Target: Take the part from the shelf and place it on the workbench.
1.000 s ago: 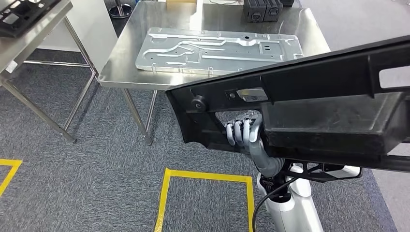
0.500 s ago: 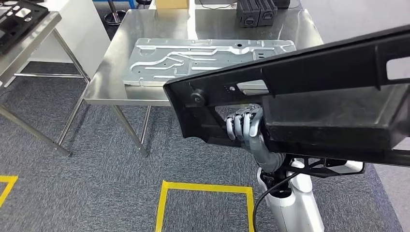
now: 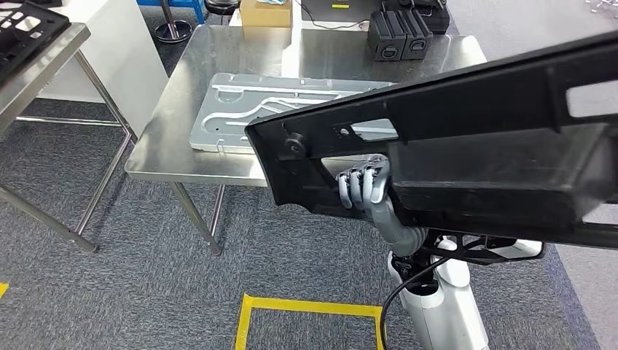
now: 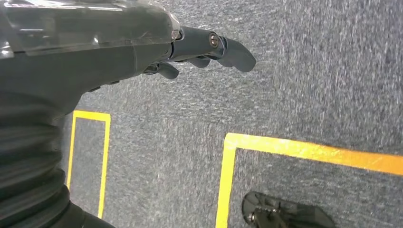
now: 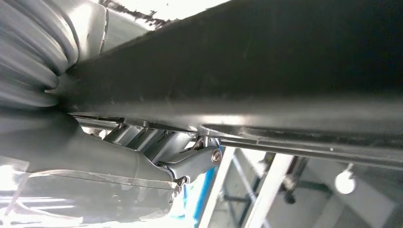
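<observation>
A long black plastic part (image 3: 466, 138) stretches across the right half of the head view, held up above the floor. My right hand (image 3: 364, 188) grips it from underneath, its fingers wrapped over the lower edge near the part's left end. In the right wrist view the part (image 5: 266, 71) lies tight against that hand (image 5: 95, 156). The steel workbench (image 3: 164, 142) stands just beyond the part's left end. My left hand (image 4: 142, 47) hangs over the grey carpet with its fingers apart and nothing in it.
A flat aluminium plate (image 3: 240, 109) lies on the workbench, with two black boxes (image 3: 401, 33) and a cardboard box (image 3: 266, 11) at its far edge. A second steel table (image 3: 44, 65) at the left carries a black frame (image 3: 25, 25). Yellow tape (image 3: 310, 306) marks the carpet.
The whole picture has shifted: the workbench now sits lower and closer, so the camera has moved toward it. The black part stays in my right hand.
</observation>
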Available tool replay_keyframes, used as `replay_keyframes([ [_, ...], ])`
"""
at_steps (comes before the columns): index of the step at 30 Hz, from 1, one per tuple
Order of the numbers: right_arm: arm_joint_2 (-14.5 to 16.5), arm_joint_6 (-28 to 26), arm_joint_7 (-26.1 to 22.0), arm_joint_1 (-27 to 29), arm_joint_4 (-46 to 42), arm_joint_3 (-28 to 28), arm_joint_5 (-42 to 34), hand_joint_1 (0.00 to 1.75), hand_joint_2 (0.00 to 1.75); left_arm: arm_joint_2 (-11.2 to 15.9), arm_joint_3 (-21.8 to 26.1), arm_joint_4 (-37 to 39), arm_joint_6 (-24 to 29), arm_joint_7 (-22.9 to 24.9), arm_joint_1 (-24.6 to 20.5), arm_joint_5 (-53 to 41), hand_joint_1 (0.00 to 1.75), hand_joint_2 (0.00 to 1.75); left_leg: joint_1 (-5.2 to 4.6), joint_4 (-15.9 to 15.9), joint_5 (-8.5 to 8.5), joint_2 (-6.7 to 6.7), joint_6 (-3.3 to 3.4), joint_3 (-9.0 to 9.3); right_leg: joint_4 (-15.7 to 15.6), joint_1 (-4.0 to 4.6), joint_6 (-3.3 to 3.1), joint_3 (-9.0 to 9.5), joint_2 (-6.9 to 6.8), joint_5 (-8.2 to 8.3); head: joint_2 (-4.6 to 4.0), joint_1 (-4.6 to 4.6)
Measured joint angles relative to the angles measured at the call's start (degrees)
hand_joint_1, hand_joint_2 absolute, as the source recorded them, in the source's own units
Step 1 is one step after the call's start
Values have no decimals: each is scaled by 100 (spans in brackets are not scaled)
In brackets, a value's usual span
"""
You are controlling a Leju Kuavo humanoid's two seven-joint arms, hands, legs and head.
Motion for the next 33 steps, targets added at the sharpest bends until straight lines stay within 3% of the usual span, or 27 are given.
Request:
replay_keyframes([
  [1, -4, -102, -8, -4, 4, -5, 96, 175, 175, -2, 0, 0, 3, 5, 6, 0, 0, 175, 0, 0, -41, -3, -6, 47, -137, -6, -1, -67, -2, 67, 0, -1],
  [2, -11, -197, -18, -12, 12, -15, 187, 175, 175, -5, 0, 0, 6, 9, 12, 1, 0, 175, 0, 0, -83, -6, -15, 100, -425, -9, -16, -58, -4, 300, 0, 0],
  [4, -34, -312, -41, -39, 36, -47, 295, 175, 175, -15, 0, 1, 10, 13, 19, 1, 0, 175, -5, 1, -161, -19, -47, 180, -1092, 6, -78, 41, -12, 946, 0, -1],
  [6, -57, -337, -55, -65, 60, -71, 332, 175, 175, -22, 0, 2, 17, 14, 10, 1, 0, 175, -14, 7, -203, -36, -114, 212, -1396, 39, -155, 84, -11, 1262, 0, 1],
  [10, -75, -495, -65, -132, 90, -96, 480, 175, 175, -21, -1, 2, 26, 14, 1, 2, 0, 175, -18, 179, -280, -27, -251, 189, -1499, 14, -295, 194, 0, 1317, 0, -4],
  [11, -78, -621, -67, -173, 112, -115, 583, 175, 175, -20, -1, 2, 26, 14, -3, 4, 0, 175, -8, 376, -404, -18, -274, 88, -1517, 4, -317, 224, -3, 1316, 0, -10],
  [13, -103, -863, -78, -269, 225, -198, 779, 175, 175, -21, -2, 2, 25, 9, -9, 9, 0, 175, 12, 1028, -721, -4, -324, -283, -1525, 9, -350, 243, -8, 1293, 0, -26],
  [15, -157, -1014, -98, -348, 411, -318, 923, 175, 175, -21, -2, 2, 17, 4, -3, 20, 0, 175, 30, 1500, -838, -1, -362, -618, -1520, 16, -360, 255, -6, 1265, 0, -25],
  [16, -189, -1079, -108, -396, 518, -380, 996, 175, 175, -20, -2, 2, 9, 4, 6, 31, 0, 175, 35, 1442, -723, 2, -371, -650, -1516, 16, -355, 271, -1, 1248, 0, -25],
  [17, -216, -1138, -114, -454, 621, -435, 1069, 175, 175, -19, -1, 2, 0, 3, 14, 42, 0, 175, 39, 1179, -502, 4, -368, -579, -1511, 15, -346, 296, 5, 1227, 0, -26],
  [19, -257, -1274, -129, -615, 842, -535, 1227, 175, 175, -15, 0, 2, -15, -5, 24, 62, 0, 175, 34, 403, -44, 13, -335, -311, -1504, 15, -310, 349, 11, 1183, 0, -23],
  [20, -274, -1361, -144, -700, 951, -577, 1330, 175, 175, -14, 0, 2, -20, -12, 20, 69, 0, 175, 17, 134, 35, 18, -301, -223, -1504, 17, -285, 353, 10, 1173, 0, -26],
  [24, -346, -2033, -231, -920, 1319, -653, 2182, 175, 175, -18, 0, 2, -39, -31, 28, 110, 0, 175, -8, -64, 96, 15, -137, -156, -1508, 25, -150, 342, -4, 1128, 0, -22],
  [26, -389, -2434, -256, -997, 1434, -660, 2674, 175, 175, -28, 1, 2, -43, -34, 47, 134, 0, 175, 21, -112, 106, 19, -80, -109, -1285, 22, -90, 248, -8, 989, 0, -14],
  [29, -470, -2688, -258, -1068, 1595, -668, 2975, 175, 175, -33, 2, 2, -54, -44, 55, 155, 0, 175, 28, -131, 76, 18, -24, -71, -237, 7, -23, -343, -11, 566, 0, -5],
  [30, -491, -2728, -256, -1072, 1647, -668, 3028, 175, 175, -34, 2, 2, -58, -45, 59, 160, 0, 175, 27, -127, 57, 13, -18, -59, 30, -1, -10, -530, -11, 533, 0, -4],
  [31, -507, -2797, -251, -1074, 1690, -669, 3106, 175, 175, -37, 2, 2, -60, -46, 65, 163, 0, 175, 27, -120, 34, 9, -18, -41, 101, -7, -5, -627, -12, 611, 0, -4],
  [32, -519, -2904, -241, -1083, 1727, -669, 3227, 175, 175, -39, 2, 2, -61, -49, 72, 164, 0, 175, 27, -110, 6, 6, -24, -15, -55, -13, -7, -605, -13, 796, 0, -4],
  [33, -535, -3045, -226, -1102, 1757, -670, 3389, 175, 175, -43, 2, 2, -61, -54, 79, 165, 0, 175, 27, -97, -30, 4, -35, 19, -411, -17, -19, -476, -16, 1059, 0, -4],
])
